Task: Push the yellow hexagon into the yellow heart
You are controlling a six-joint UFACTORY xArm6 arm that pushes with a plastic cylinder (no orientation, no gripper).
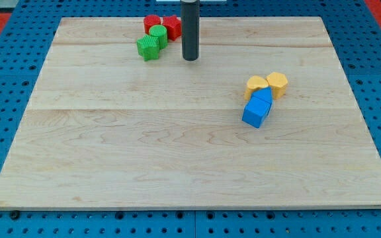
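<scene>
The yellow hexagon (278, 84) is found toward the counter's right edge, a little above mid-height, and it is already seen touching, or all but touching, the yellow heart (256, 84) on the heart's right side. 2 blue blocks are packed against the heart from below: a smaller blue block (262, 97) directly under it and a larger blue cube (255, 114) lower still, at about the counter's mid-height.

The tool is a plain dark rod with no jaws, so nothing is opened, closed or held by it. My tip (190, 59) is set down near the counter's top edge, midway from left to right, well apart from the yellow pair. Just to its left a cluster is seen: a green cylinder (157, 33), a ribbed green block (148, 47), and 2 red blocks, a left red block (152, 22) and a right red block (172, 26).

Judged from this layout, little is left to be done; at most a small closing nudge is called for. For that to be done well, the tip should be carried around the top of the yellow pair to the hexagon's right side, with neither block brushed on the way. The push should then be directed leftward through the hexagon's centre toward the heart, slowly and briefly. An off-centre contact is likely to spin the hexagon past the heart, and too long a push would drive the whole group, blue blocks included, across the counter (144, 152).
</scene>
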